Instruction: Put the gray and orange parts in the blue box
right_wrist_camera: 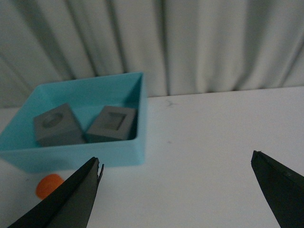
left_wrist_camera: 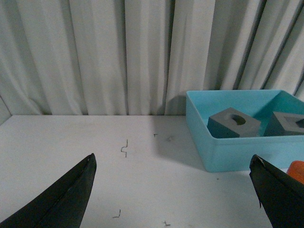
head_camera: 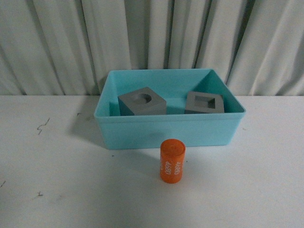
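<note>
Both gray cubes in turquoise bin (head_camera: 166, 134), orange cylinder (head_camera: 172, 160) outside it.
In bin's left half: round-recess gray cube (head_camera: 142, 102), recess up, turned corner-forward. In right half: square-recess gray cube (head_camera: 204, 103), recess up, apart from the first. Orange cylinder stands upright, white "4680" lettering running down its side, close in front of bin's front wall, near its middle.

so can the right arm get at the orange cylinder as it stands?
Probably yes. The cylinder stands upright on the table in front of the box, with nothing over or beside it, and the right fingers are open.
</note>
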Available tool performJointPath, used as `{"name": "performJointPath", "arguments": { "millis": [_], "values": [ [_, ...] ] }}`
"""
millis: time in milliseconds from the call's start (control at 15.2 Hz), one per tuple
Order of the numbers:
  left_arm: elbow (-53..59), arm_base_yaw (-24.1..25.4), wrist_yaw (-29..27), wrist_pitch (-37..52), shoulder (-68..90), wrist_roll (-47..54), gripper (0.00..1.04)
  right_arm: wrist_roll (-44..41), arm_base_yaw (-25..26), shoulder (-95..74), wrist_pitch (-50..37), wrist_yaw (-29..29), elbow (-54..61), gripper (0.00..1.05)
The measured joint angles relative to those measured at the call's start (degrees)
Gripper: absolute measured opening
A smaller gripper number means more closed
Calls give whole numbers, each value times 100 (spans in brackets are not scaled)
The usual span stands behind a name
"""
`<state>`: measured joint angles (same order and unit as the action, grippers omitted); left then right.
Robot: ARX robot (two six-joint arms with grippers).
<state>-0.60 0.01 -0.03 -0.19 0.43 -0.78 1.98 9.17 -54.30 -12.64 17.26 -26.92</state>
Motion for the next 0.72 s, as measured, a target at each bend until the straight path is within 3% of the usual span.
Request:
{"name": "performJointPath", "arguments": {
  "millis": [132,395,725],
  "values": [
    [0,2,2,-2,0,0,98,-721,-697,-1530,271,472,-846,98],
    [0,2,0,-2,0,0,98,-2013,-1954,-3265,133,210,-1626,98],
    [0,0,0,-2,0,0,98,-2448,-2699,-4509,-146,-188,-1969,98]
  ]
}}
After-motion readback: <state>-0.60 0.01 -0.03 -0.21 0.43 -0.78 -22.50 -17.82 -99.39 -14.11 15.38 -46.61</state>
